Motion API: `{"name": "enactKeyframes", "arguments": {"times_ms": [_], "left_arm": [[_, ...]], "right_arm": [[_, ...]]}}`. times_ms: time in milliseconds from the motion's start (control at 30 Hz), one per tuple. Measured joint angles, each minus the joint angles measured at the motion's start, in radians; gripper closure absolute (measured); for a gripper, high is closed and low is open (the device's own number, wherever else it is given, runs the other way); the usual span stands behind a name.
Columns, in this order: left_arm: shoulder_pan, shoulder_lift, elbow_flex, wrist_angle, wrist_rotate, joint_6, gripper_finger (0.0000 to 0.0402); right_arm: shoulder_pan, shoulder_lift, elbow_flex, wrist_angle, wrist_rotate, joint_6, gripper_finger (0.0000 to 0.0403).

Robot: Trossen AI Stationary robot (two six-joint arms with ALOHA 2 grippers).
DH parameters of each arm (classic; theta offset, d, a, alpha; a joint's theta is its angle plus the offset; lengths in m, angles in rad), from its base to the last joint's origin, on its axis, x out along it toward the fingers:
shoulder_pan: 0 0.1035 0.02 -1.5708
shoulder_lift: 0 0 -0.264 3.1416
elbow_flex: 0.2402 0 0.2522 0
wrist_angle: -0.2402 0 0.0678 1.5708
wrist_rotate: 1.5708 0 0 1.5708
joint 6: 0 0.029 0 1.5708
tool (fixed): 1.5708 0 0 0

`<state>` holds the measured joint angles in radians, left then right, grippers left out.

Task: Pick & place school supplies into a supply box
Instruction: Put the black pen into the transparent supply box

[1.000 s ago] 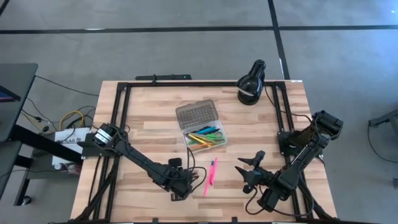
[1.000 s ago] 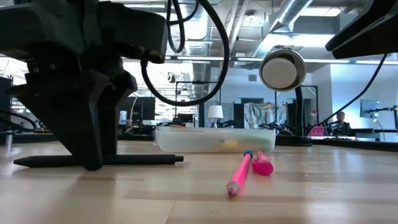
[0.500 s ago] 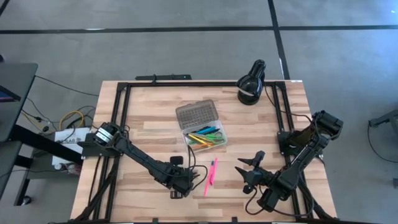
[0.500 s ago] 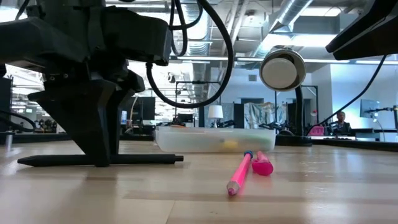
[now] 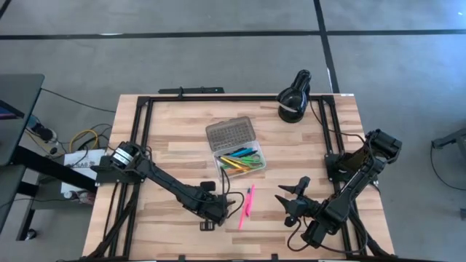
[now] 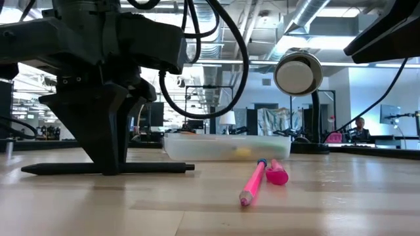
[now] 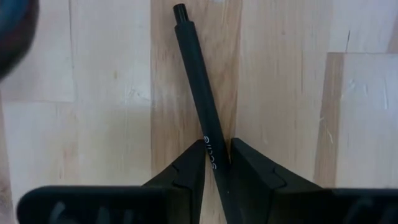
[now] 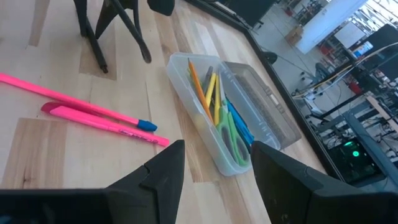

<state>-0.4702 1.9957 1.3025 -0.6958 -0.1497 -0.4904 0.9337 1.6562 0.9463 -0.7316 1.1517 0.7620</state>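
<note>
Left gripper [image 7: 216, 163] clenched on a black pen [image 7: 198, 99] lying flat on the table [image 5: 175, 160]; small white lettering on the barrel, illegible; right gripper [image 8: 214, 163] spread, empty, near the table's front right; supply box [image 5: 237, 153] open at centre, holding coloured supplies; pink pen [image 5: 251, 195] and pink pencil [image 5: 244, 212] lie just in front of it.

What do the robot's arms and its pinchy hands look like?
Both arms are dark, almost black, built from long thin links with chunky joints. The left arm has a silver ring at its shoulder and a black cable looping above its gripper. Each gripper has two flat, wedge-shaped black fingers. The right gripper looks the same, with matte, angular fingers.
</note>
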Motion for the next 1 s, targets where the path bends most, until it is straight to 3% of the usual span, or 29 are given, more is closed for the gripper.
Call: {"name": "enactKeyframes", "arguments": {"times_ms": [367,1000], "left_arm": [[0.021,0.000,0.000,0.004,0.039,0.028,0.0333],[0.019,0.001,0.000,0.007,0.015,0.057,0.0333]], "right_arm": [[0.000,0.000,0.000,0.000,-0.001,0.000,0.0226],[0.000,0.000,0.000,0.000,-0.001,-0.001,0.0226]]}}
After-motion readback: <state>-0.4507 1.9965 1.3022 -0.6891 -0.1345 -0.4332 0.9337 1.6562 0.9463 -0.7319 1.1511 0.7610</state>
